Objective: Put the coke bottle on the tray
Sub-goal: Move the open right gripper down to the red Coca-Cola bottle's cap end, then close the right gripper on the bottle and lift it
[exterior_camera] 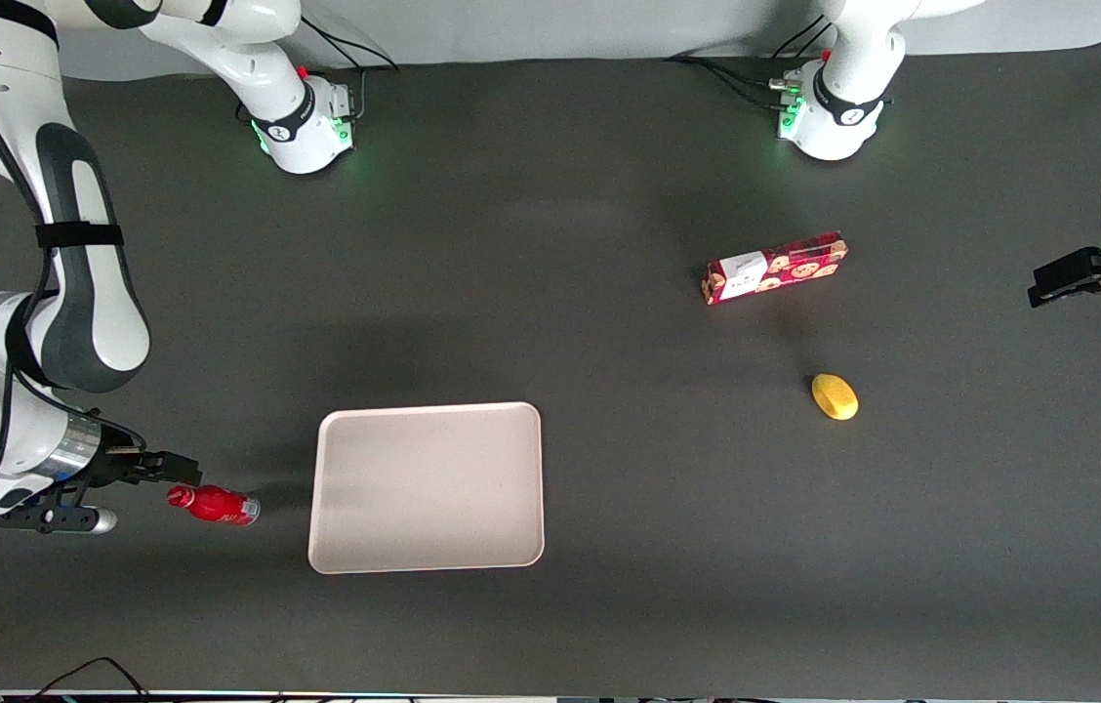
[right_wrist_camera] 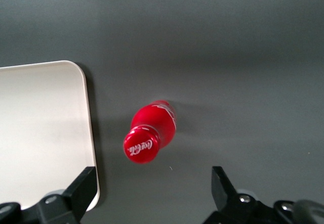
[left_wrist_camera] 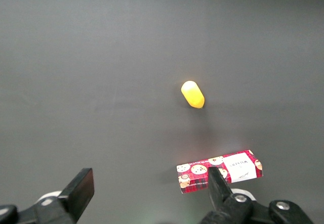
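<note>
Since the coke bottle [exterior_camera: 214,504] stands upright on the tabletop [exterior_camera: 609,586] just beside the tray [exterior_camera: 428,486], toward the working arm's end, the gripper [exterior_camera: 182,467] sits w/ its tips at the cap, probably lining up for a grasp. Jaws are spread wide, nothing held; in the wrist view the bottle [right_wrist_camera: 149,131] lies between the two fingers [right_wrist_camera: 81,191], not touching either. Tray is bare, so the drop-off is short. Bottle's silvery base is hidden in the wrist view; fingertips are in full view, but exact height above the bottle is hard to judge. Cookie box [exterior_camera: 773,267] & a yellow object [exterior_camera: 835,396] sit well apart, toward the parked arm's end.
</note>
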Available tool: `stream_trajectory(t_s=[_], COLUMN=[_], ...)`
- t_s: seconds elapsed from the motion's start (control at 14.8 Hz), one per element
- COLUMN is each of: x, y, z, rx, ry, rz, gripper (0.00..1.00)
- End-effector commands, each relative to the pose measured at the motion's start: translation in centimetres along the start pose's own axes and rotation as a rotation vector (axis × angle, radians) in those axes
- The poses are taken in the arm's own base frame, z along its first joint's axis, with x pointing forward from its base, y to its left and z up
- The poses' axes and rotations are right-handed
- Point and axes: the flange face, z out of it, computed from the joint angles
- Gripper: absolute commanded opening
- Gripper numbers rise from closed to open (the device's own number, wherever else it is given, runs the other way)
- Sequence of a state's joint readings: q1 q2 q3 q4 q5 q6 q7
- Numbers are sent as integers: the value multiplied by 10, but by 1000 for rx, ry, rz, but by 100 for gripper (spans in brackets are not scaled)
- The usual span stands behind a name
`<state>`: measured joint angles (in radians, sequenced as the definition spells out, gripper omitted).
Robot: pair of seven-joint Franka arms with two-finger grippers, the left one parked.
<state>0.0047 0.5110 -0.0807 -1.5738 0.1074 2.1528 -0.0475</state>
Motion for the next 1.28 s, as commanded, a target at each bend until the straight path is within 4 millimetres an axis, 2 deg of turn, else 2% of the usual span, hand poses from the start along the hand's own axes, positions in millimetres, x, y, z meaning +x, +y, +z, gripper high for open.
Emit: stream_trajectory(t_s=[0.0, 0.47, 0.74, 0.81, 0.88, 1.08, 1.15, 1.21], x=[12, 25, 26, 26, 26, 27, 27, 27], y=[-1, -8, -8, -7, -9, -8, -9, -9], z=[9, 32, 33, 33, 33, 33, 32, 32], rx=[5, 3, 1, 0, 3, 5, 5, 3], ry=[2, -3, 9, 9, 9, 11, 12, 14], rz=[-40, -64, -64, -66, -68, -117, -123, -124], gripper=[100, 100, 100, 97, 91, 47, 22, 0])
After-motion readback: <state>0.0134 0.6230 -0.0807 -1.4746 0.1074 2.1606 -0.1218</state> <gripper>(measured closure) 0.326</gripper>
